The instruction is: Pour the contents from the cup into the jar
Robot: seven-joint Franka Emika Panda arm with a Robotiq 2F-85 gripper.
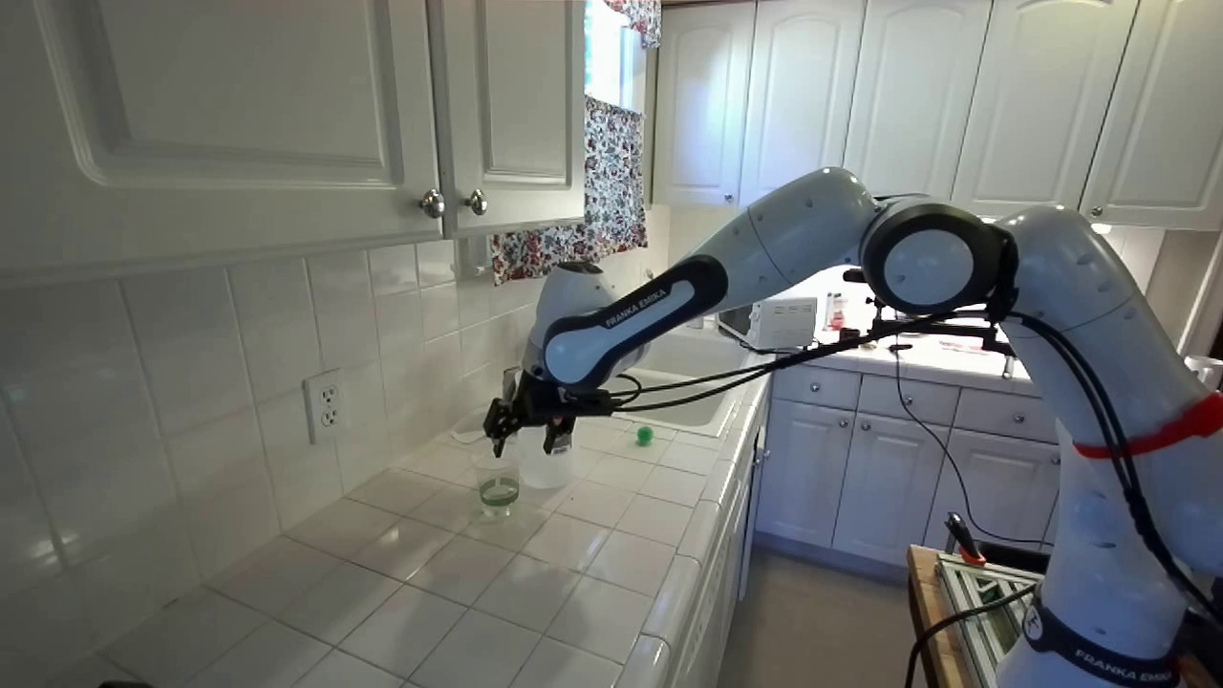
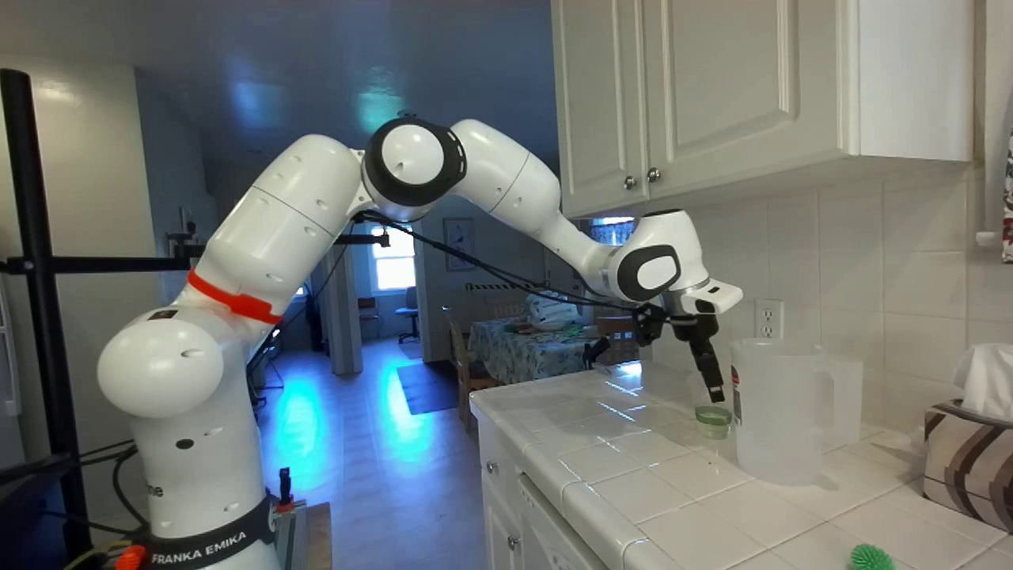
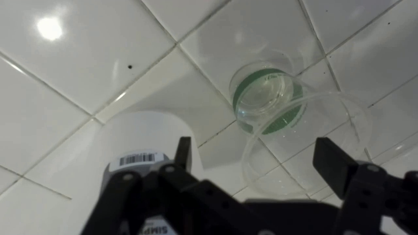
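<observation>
The cup point(image 1: 499, 491) is clear with a green band and stands upright on the tiled counter. It also shows in an exterior view point(image 2: 714, 421) and in the wrist view point(image 3: 266, 104); I cannot tell what is in it. The jar point(image 2: 779, 423) is a taller whitish translucent container with a handle and label, upright beside the cup. It also shows in an exterior view point(image 1: 547, 468) and at the left of the wrist view point(image 3: 147, 130). My gripper point(image 3: 254, 145) is open and empty, pointing down just above the cup's rim. In an exterior view the gripper point(image 1: 525, 447) overlaps the jar.
A green spiky ball point(image 2: 870, 556) lies on the counter point(image 1: 459, 573). A tissue box point(image 2: 969, 467) stands past the jar. The tiled wall with an outlet point(image 1: 325, 406) runs behind. Upper cabinets point(image 1: 511, 115) hang over the counter. A sink point(image 1: 693, 363) lies beyond the jar.
</observation>
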